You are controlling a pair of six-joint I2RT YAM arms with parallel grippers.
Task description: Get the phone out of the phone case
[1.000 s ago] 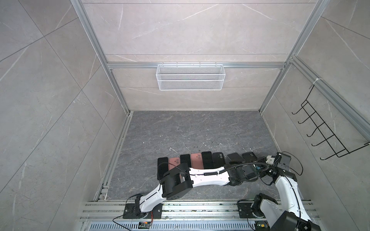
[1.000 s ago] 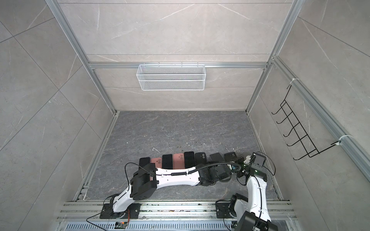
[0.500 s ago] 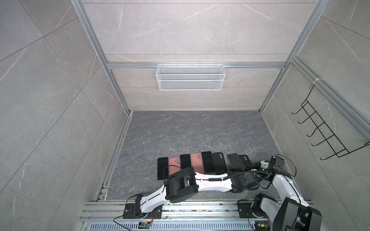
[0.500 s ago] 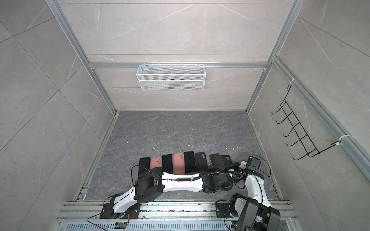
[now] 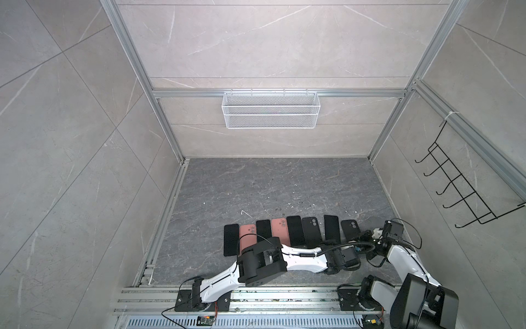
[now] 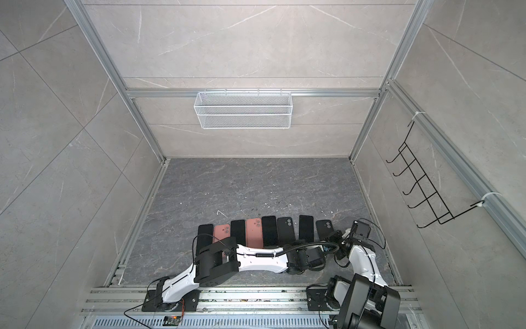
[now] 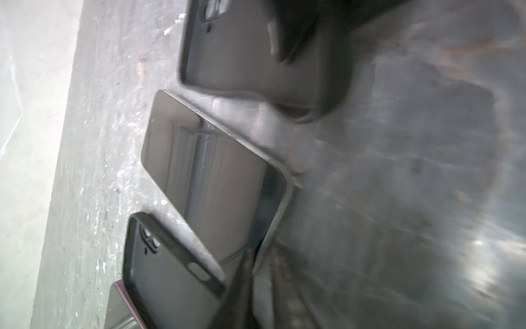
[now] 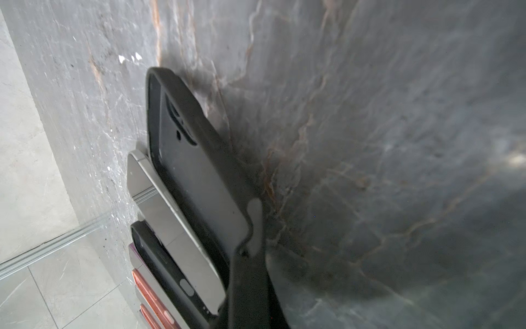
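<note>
The phone (image 5: 331, 228) lies bare and screen up on the desk (image 5: 256, 185), near the front edge and toward the front right corner. The case (image 5: 350, 228) sits just beside it on the corner side, empty, with its open side up and the camera cutout at the far end. Both top views show the two parted by a narrow gap.

The right gripper (image 5: 365, 236) is at the near right side of the case. In the right wrist view its jaws are pressed together on the case's rim (image 8: 242, 247), just past the button cutout. The near end of the case appears raised a little off the desk, with shadow under it.

The left gripper (image 5: 345, 256) reaches across to hang low over the near end of the phone. The left wrist view is blurred and shows two dark fingers (image 7: 242, 284) close to the phone's near edge. Its jaws are slightly apart.

Left of the phone, a row (image 5: 293, 230) of six more black phones and pink or black cases runs along the front edge.
</note>
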